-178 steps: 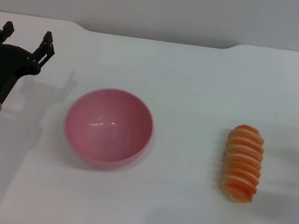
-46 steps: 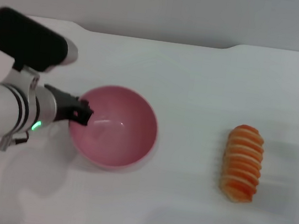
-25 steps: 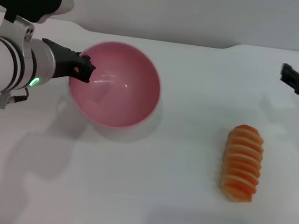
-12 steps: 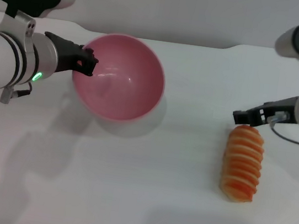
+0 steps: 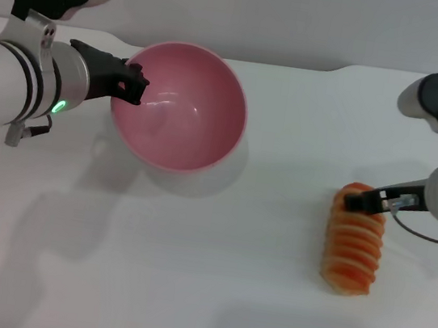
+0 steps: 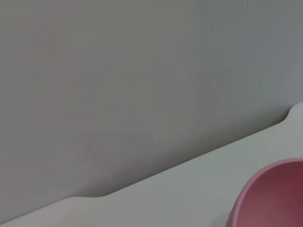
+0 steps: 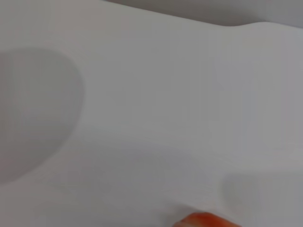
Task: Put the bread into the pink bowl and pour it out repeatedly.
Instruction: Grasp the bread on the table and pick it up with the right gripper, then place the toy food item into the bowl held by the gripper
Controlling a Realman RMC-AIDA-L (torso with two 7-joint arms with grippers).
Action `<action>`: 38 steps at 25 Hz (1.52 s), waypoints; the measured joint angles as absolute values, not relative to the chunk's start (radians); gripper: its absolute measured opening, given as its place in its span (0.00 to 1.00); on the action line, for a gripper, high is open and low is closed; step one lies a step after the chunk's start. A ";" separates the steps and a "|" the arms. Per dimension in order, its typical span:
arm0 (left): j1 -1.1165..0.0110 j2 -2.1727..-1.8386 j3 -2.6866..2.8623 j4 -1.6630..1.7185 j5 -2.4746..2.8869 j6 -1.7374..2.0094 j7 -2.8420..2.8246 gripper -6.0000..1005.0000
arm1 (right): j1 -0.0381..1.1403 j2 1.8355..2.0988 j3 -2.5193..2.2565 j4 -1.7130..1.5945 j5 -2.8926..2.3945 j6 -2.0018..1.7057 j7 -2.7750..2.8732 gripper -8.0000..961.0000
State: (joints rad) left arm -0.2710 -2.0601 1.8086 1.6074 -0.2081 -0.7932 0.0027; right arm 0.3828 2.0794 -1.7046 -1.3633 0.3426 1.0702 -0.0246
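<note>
Presently the step in hand reads as the pick-up of the bread (image 5: 354,242), with the pink bowl (image 5: 182,110) held ready to receive it.

Left gripper (image 5: 134,87): clamped on the bowl's rim at the side nearest the left arm. The bowl looks lifted clear of the white table (image 5: 209,293) and tilted, mouth turned toward the camera, with its shadow cast below it.

Right gripper (image 5: 356,202): arrived at the far end of the bread, black tip lying over the loaf's top ridges. Whether its fingers are spread or pinched cannot be told from here; contact is not confirmed.

Bread: on the table, at the right, well apart from the bowl, long axis running away from the robot.

Next move, as judged: a firm pinch across the loaf's width, a lift, then carry across to the bowl's mouth; the bowl may need levelling so the loaf stays in.

Materials: bowl is smooth, glossy, deep and round, likely rigid plastic. Bread is oblong, ridged, orange-brown with pale cream bands; ridges should give grip.
</note>
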 joint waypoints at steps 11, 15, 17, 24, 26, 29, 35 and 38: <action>-0.274 -2.059 1.815 1.609 -0.204 -0.784 0.006 0.05 | 0.451 2.077 -1.756 -1.214 0.374 0.977 -0.018 0.77; -0.257 -2.057 1.821 1.612 -0.211 -0.762 0.064 0.05 | 0.464 2.075 -1.797 -1.210 0.359 0.978 -0.029 0.74; -0.251 -2.059 1.832 1.618 -0.215 -0.760 0.094 0.05 | 0.454 2.076 -1.809 -1.234 0.346 0.982 -0.028 0.68; -0.258 -2.060 1.818 1.614 -0.239 -0.750 0.091 0.05 | 0.394 2.078 -1.820 -1.406 0.277 0.995 -0.008 0.55; -0.262 -2.061 1.817 1.602 -0.240 -0.750 0.090 0.05 | 0.383 2.076 -1.812 -1.458 0.275 1.014 -0.008 0.53; -0.275 -2.062 1.816 1.571 -0.238 -0.741 0.087 0.05 | 0.372 2.076 -1.804 -1.565 0.248 1.070 -0.013 0.51; -0.311 -2.063 1.809 1.486 -0.241 -0.731 0.073 0.05 | 0.366 2.078 -1.807 -1.758 0.224 1.165 -0.015 0.47; -0.326 -2.063 1.811 1.455 -0.248 -0.726 0.066 0.05 | 0.365 2.078 -1.814 -1.859 0.219 1.197 -0.018 0.46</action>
State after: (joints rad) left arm -0.3257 -2.0633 1.8115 1.4546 -0.2483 -0.7255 0.0657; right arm 0.3650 2.0783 -1.8141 -1.8590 0.2192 1.1971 -0.0185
